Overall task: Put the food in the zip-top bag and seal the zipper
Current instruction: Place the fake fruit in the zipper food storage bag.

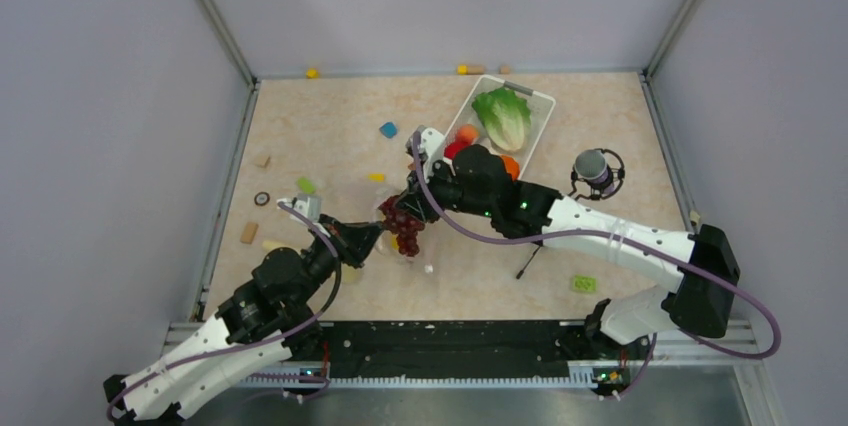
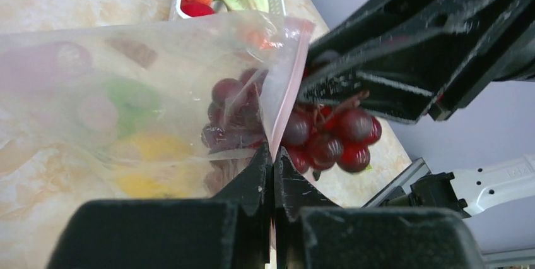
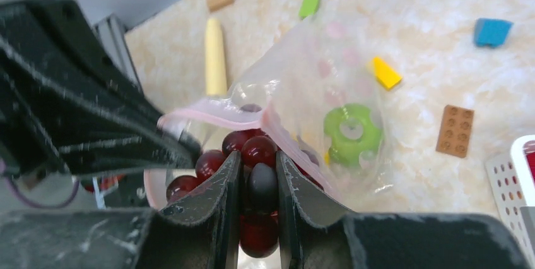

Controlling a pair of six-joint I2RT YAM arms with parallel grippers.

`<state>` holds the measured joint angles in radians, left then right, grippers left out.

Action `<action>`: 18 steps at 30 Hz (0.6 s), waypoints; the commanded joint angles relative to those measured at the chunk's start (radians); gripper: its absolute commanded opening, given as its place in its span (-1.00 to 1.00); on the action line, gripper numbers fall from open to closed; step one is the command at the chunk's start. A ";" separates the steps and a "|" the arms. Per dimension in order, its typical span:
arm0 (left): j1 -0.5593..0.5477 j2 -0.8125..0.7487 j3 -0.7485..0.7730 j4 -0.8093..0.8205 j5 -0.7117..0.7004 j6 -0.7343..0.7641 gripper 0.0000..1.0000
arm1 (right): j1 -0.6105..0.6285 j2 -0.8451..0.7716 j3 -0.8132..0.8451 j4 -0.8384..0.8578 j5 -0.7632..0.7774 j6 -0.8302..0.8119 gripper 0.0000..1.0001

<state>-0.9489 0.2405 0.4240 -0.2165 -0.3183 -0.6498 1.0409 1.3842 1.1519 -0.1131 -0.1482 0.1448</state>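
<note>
Spotter: Grape bunch [image 2: 328, 139], where is it hanging?

Checker: It is hanging right at the mouth of the zip-top bag [image 2: 126, 86]. Some of the dark red grapes are sitting behind the clear plastic, and the others are sticking out past the mouth edge.

Spotter: What is holding it?

Checker: The right tool [image 3: 258, 155] is gripping it at the bag's mouth, its two fingers closing on grapes in the middle of the bunch.

Spotter: And the left tool [image 2: 272, 152]?

Checker: Its fingers are pressing together and pinching the bag's mouth edge, with the pinkish zipper [image 2: 285, 79] running up from between the tips. The mouth is gaping open beside that pinch.

Spotter: Is anything showing inside the bag?

Checker: Blurred green and yellow shapes are showing through the plastic. I cannot tell whether they are lying inside the bag or under it on the table [image 1: 600, 126].

Spotter: Where is the other food lying?

Checker: It is lying well beyond the bag, in the white slotted basket [image 1: 545, 106]. The green lettuce [image 1: 503, 116], the red apple [image 2: 197, 9] and the orange [image 1: 511, 166] are resting in there. A blue block [image 3: 492, 31] and a brown studded brick [image 3: 455, 131] are lying on the table near the bag.
</note>
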 commanded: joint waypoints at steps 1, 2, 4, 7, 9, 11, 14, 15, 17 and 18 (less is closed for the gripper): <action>0.002 0.003 0.041 0.075 0.064 0.021 -1.00 | 0.013 -0.018 -0.003 0.259 0.177 0.106 -1.00; 0.002 0.001 0.039 0.080 0.070 0.021 -1.00 | 0.017 -0.015 -0.004 0.284 0.194 0.115 -1.00; 0.003 0.001 0.042 0.087 0.079 0.017 -1.00 | 0.024 -0.011 -0.007 0.342 0.221 0.127 -1.00; 0.002 0.000 0.067 0.086 0.084 0.001 -1.00 | 0.036 -0.012 -0.012 0.416 0.271 0.131 -1.00; 0.002 0.001 0.091 0.085 0.096 -0.010 -1.00 | 0.043 -0.018 -0.013 0.443 0.287 0.125 -1.00; 0.002 0.000 0.119 0.081 0.096 -0.026 -1.00 | 0.049 -0.018 -0.006 0.433 0.302 0.128 -1.00; 0.002 0.009 0.150 0.079 0.089 -0.060 -1.00 | 0.057 -0.018 -0.025 0.445 0.350 0.134 -1.00; 0.003 0.015 0.163 0.081 0.092 -0.071 -1.00 | 0.056 -0.019 -0.029 0.449 0.360 0.137 -1.00; 0.002 0.033 0.192 0.086 0.093 -0.093 -1.00 | 0.058 -0.022 -0.034 0.445 0.377 0.141 -1.00; 0.002 0.043 0.206 0.088 0.091 -0.102 -1.00 | 0.059 -0.027 -0.035 0.438 0.385 0.138 -1.00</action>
<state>-0.9478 0.2493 0.5560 -0.1936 -0.2508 -0.7013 1.0885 1.3842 1.1210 0.2443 0.1547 0.2687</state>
